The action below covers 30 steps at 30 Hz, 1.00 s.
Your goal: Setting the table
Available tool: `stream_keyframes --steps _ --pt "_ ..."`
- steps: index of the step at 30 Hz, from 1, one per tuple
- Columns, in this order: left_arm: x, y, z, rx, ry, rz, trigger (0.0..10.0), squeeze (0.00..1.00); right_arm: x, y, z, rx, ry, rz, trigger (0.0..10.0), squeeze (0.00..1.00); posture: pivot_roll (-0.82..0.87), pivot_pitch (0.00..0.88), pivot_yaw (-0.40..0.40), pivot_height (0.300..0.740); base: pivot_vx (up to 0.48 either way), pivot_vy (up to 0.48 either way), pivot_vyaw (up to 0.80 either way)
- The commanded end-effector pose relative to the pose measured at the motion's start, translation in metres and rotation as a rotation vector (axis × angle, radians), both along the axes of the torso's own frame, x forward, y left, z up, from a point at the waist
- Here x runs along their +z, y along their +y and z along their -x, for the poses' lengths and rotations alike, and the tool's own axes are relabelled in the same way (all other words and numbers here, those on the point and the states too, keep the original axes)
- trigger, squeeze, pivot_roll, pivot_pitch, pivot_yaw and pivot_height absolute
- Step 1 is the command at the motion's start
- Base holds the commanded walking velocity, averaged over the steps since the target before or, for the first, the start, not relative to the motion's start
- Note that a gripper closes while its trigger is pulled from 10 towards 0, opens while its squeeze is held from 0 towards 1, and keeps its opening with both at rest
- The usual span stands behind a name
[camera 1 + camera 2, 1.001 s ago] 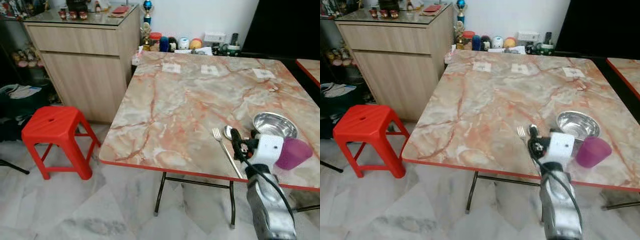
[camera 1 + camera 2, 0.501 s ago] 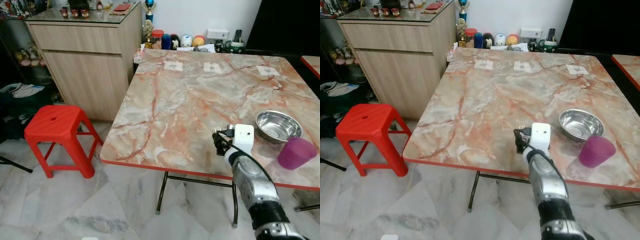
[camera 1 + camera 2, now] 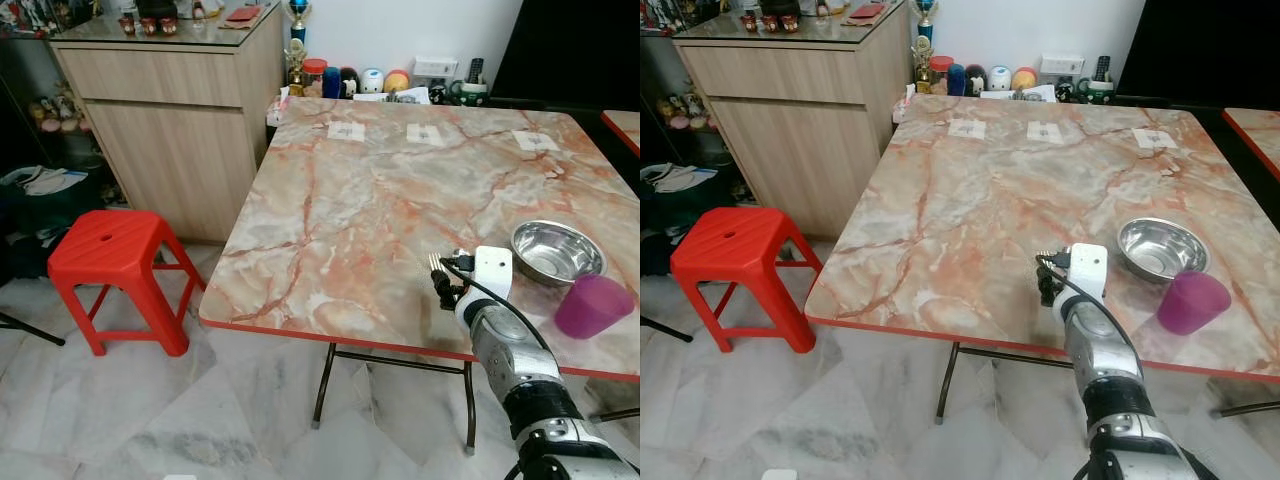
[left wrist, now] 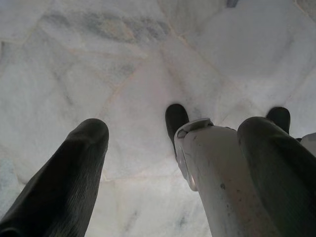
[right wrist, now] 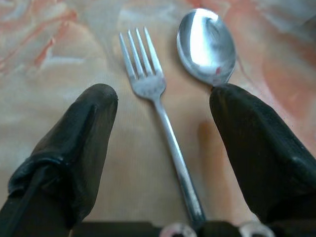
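A metal fork (image 5: 163, 106) and spoon (image 5: 206, 45) lie side by side on the marble table (image 3: 380, 200). My right gripper (image 5: 163, 98) hangs open just above them, one finger left of the fork, the other over the spoon's handle. In the eye views the gripper (image 3: 445, 278) is near the table's front edge, with the fork tines (image 3: 434, 262) poking out beyond it. A steel bowl (image 3: 557, 250) and a purple cup (image 3: 593, 305) stand to its right. My left gripper (image 4: 168, 143) hangs open over the floor, beside the robot's leg (image 4: 222, 182).
A red plastic stool (image 3: 112, 255) stands on the floor left of the table. A wooden cabinet (image 3: 170, 110) sits behind it. Jars and small items (image 3: 370, 82) crowd the table's far edge against the wall. A second table's corner (image 3: 622, 125) shows at right.
My right arm has swung left and dropped from near the cup to just over the fork and spoon. The camera has also shifted slightly.
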<state>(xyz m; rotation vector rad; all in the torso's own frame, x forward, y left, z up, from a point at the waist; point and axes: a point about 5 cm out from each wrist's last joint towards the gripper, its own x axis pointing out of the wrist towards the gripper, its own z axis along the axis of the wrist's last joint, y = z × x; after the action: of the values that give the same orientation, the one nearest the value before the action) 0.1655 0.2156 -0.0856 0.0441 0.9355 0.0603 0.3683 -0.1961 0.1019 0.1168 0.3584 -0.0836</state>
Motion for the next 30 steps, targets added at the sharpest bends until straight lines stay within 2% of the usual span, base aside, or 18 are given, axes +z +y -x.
stream_keyframes --steps 1,6,20,21,22,23,24,30 --pt "-0.003 0.002 0.006 0.005 0.028 -0.002 10.0 0.0 0.001 -0.001 -0.002 0.006 0.0 -0.006 10.0 0.0 -0.01 0.095 -0.001 0.74 0.0 0.0 0.0" --pt "-0.001 0.002 0.002 0.004 0.023 -0.003 10.0 0.0 -0.001 0.001 -0.002 0.031 0.012 -0.007 10.0 0.0 -0.01 0.094 0.0 0.74 0.0 0.0 0.0" --pt "-0.003 0.001 0.006 0.005 0.029 0.0 10.0 0.0 -0.012 -0.003 0.002 0.025 0.065 0.009 10.0 0.0 -0.01 0.095 -0.001 0.74 0.0 0.0 0.0" --pt "-0.003 0.001 0.006 0.005 0.029 0.001 10.0 0.0 -0.015 -0.002 0.003 0.033 0.074 0.014 4.5 0.0 -0.01 0.095 -0.001 0.74 0.0 0.0 0.0" --pt "-0.003 0.001 0.006 0.006 0.029 0.001 10.0 0.0 -0.015 -0.002 0.003 0.035 0.078 0.016 3.5 0.0 -0.01 0.095 -0.001 0.74 0.0 0.0 0.0" --pt "-0.003 0.001 0.006 0.006 0.029 0.002 10.0 0.0 -0.018 -0.001 0.005 0.044 0.087 0.023 1.3 0.0 -0.01 0.094 -0.003 0.74 0.0 0.0 0.0" --pt "-0.003 0.001 0.006 0.007 0.029 0.002 10.0 0.0 -0.019 -0.001 0.005 0.049 0.092 0.027 0.0 0.0 -0.01 0.094 -0.003 0.74 0.0 0.0 0.0" --pt "-0.004 0.002 0.01 0.009 0.033 0.003 10.0 0.0 -0.023 0.0 0.007 0.058 0.108 0.033 0.0 0.0 -0.01 0.093 -0.003 0.74 0.0 0.0 0.0"
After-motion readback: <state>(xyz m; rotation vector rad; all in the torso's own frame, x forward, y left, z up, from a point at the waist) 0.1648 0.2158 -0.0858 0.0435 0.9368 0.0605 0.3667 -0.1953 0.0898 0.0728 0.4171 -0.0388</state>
